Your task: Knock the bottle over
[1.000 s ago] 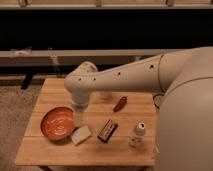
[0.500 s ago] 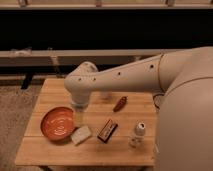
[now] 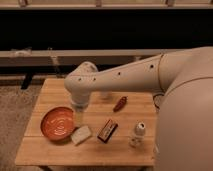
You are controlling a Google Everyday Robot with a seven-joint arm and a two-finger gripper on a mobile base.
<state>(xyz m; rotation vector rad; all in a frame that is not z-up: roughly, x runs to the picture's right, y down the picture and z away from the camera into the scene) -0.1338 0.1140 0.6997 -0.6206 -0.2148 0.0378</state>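
One gripper well above the table by the orange bowl, well apart from the bottle, jaws' state unclear.

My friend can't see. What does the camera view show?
The small clear bottle stands upright on a wooden table. The robot's gripper hangs away from it, beside an orange bowl; a brown bar lies between them.

The gripper hangs under the arm, left of the table's middle, and is too blurry to make out. The arm hides much of the back edge. The robot's body covers the right edge.
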